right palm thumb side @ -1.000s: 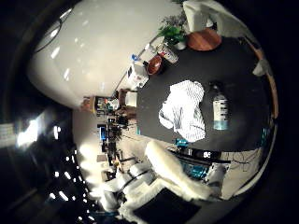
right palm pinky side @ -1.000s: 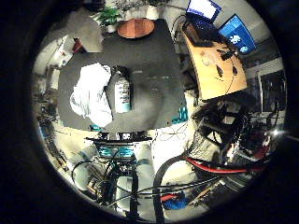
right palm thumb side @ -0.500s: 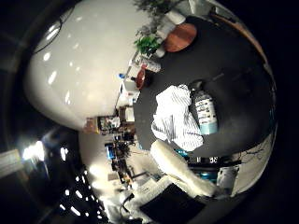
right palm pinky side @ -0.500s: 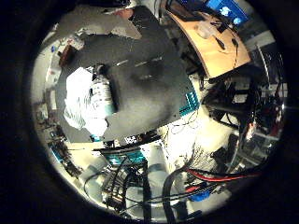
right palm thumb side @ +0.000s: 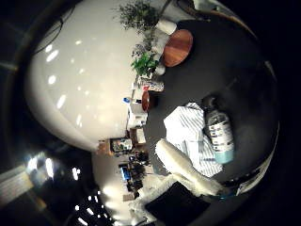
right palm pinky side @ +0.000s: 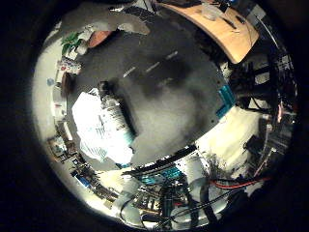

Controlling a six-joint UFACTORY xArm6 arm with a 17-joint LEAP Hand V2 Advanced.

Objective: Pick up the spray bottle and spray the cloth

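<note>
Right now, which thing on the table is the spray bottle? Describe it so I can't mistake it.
Find the dark table. At one end lies a crumpled white striped cloth. The spray bottle lies on its side against it, clear-bodied with a teal band near the base, a label and a dark trigger head, the only bottle there.

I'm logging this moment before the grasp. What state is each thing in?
spray bottle: lying on its side on the dark table, beside the cloth, not held.
cloth: crumpled in a heap on the table, against the bottle.
dark table: carries the bottle and cloth.
hand: above the table, holding nothing; a white finger shows.
</note>
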